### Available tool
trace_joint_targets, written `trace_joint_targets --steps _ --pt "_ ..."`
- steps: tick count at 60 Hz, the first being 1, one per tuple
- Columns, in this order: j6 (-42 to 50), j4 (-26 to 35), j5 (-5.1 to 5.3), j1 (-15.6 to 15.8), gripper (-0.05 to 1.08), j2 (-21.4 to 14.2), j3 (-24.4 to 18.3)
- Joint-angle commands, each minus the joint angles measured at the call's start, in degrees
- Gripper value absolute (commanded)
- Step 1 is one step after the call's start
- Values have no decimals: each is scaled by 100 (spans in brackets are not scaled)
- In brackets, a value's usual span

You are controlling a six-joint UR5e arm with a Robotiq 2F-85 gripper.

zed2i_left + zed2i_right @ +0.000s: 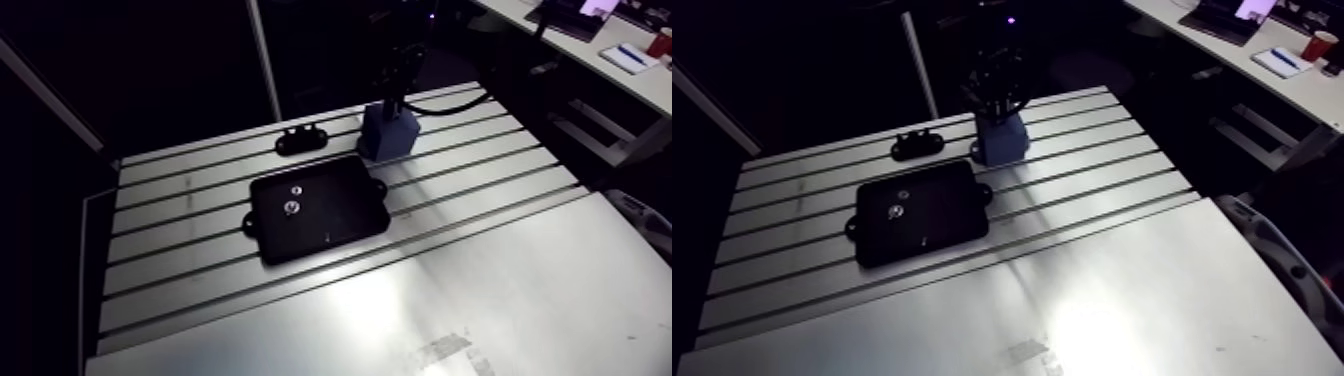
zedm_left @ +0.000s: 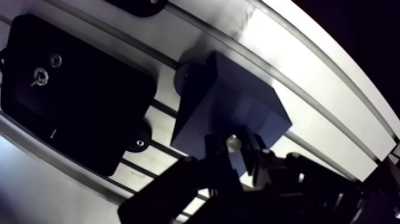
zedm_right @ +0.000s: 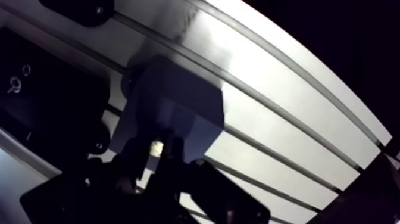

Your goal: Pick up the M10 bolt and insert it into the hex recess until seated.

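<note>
Standing upright in the blue block (image 2: 238,101), the bolt (image 2: 233,141) sits right between the jaws, though I cannot tell if they squeeze it.

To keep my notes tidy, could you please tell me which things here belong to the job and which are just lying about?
Job:
bolt
blue block
black plate, likely with the recess

Lying about:
small black bracket
</note>
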Motion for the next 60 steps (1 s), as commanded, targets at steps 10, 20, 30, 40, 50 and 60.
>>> trace_joint_targets --steps 10,20,30,40,50,60 --pt "-222 -43 20 8 74 -9 8" --pt "-242 -52 20 33 59 -26 15" --pt "-225 -68 11 52 25 -94 66" --pt "-147 -118 50 52 12 -122 27" --pt "144 -184 158 36 11 -287 -26" --pt "341 -159 188 18 13 -325 -27"
